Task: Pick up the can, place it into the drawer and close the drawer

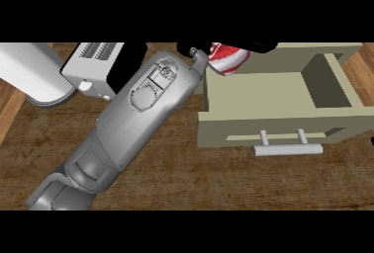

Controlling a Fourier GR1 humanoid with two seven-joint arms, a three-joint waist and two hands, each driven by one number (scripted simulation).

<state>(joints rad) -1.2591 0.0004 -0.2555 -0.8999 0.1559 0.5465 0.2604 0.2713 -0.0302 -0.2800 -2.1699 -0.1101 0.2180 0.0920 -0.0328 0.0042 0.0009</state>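
Observation:
A red and white can (228, 59) is tilted at the top of the view, over the far left corner of the open beige drawer (219, 132). My left hand (256, 47) is shut on it from above; only a black strip of the hand shows at the top edge. My grey left forearm (139, 113) runs diagonally from the lower left up to the can. The drawer's inside shows nothing in it, and its grey bar handle (287, 149) faces me. A black shape at the upper left is the dark side of a toaster, partly behind the forearm.
A pale cylinder (33, 74) and a grey vented box (91, 66) lie at the upper left. The wooden counter (219, 183) spreads below the drawer. A recessed compartment (329, 81) sits at the drawer's right side.

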